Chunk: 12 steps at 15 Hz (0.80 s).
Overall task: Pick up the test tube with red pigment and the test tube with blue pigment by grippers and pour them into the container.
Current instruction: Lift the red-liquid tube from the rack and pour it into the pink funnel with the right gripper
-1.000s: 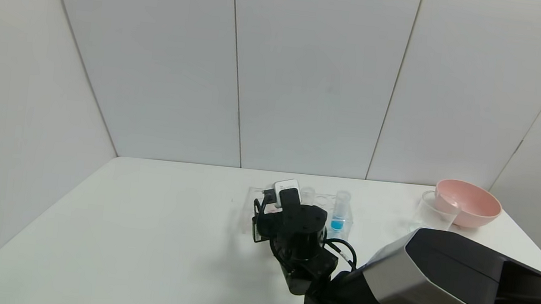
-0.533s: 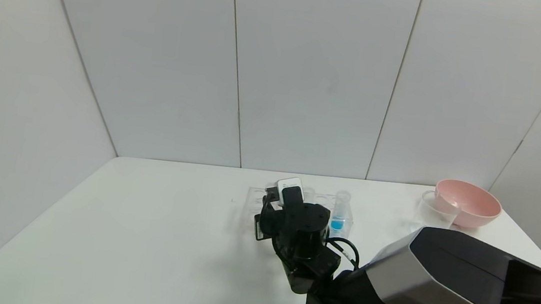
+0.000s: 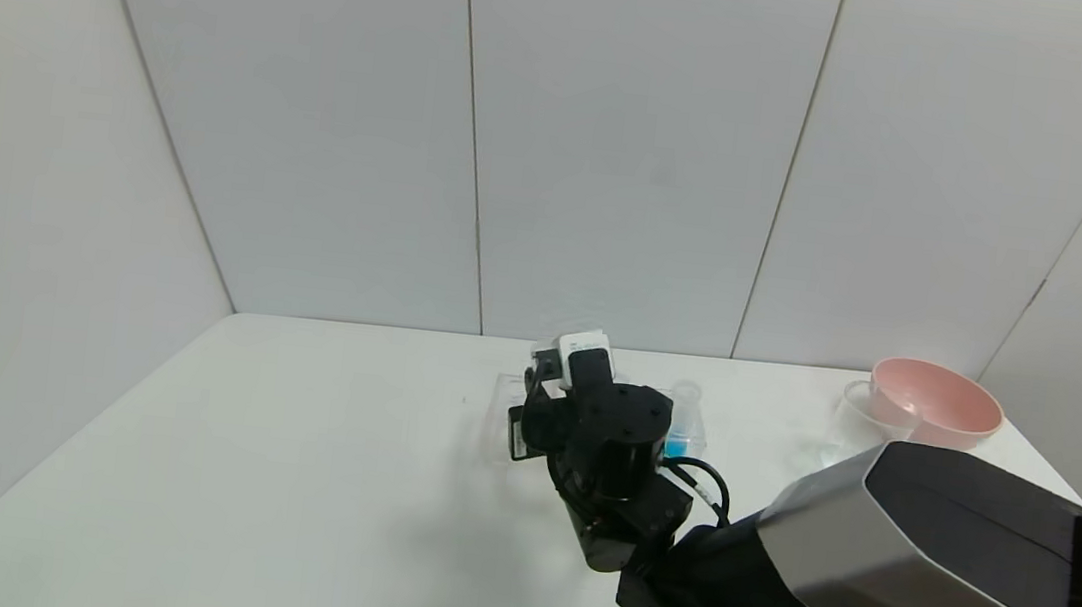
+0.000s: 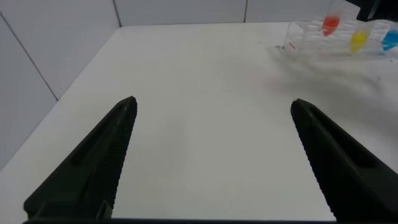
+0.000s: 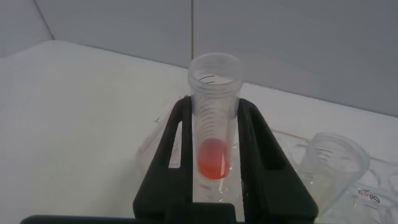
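Already the right claw [image 5: 214,155] is clamped mid-body on the small clear red-liquid test tube [image 5: 214,118] above the clear many-holed rack [image 5: 348,168]; light, slick, brittle, keep it upright.

Left claw [image 4: 211,155] gapes apart, idle.

The desk [image 3: 281,477] is seen from high up in the head view, looking forward and down toward the wall panels. The left wrist view is taken low over the desk, far from the tube rack [image 4: 336,40]. The right wrist view is taken very close to the same rack, which is shared by all three views.
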{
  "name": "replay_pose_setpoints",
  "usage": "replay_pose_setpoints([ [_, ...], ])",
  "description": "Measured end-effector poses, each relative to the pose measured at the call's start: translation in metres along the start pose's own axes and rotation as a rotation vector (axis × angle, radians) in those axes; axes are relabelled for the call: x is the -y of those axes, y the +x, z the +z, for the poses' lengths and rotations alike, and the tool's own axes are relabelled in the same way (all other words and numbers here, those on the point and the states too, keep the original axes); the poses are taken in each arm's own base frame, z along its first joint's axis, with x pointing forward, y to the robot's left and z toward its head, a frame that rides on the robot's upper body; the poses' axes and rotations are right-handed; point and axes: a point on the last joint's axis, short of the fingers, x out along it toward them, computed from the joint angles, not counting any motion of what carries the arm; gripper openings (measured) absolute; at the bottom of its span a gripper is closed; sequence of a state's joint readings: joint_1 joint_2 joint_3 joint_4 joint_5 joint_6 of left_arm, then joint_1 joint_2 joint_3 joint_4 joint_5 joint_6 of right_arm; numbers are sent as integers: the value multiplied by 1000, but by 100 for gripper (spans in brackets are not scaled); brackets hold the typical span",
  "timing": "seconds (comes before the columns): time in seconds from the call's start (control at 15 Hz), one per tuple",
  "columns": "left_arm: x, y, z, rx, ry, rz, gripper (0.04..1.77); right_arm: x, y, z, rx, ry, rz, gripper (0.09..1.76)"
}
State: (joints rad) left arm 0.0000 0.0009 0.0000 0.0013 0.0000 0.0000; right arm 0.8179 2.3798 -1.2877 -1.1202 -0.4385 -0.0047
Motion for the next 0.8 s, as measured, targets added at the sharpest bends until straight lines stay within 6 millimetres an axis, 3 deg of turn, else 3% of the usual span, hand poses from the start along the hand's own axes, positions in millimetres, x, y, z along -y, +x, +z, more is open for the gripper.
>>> replay_pose_setpoints([
  [0.27,0,0,0,0,0,0,176,-1,-4,18,38,-4,7,50],
  [0.8,0,0,0,0,0,0,176,3,-16,23,23,-12,21,50],
])
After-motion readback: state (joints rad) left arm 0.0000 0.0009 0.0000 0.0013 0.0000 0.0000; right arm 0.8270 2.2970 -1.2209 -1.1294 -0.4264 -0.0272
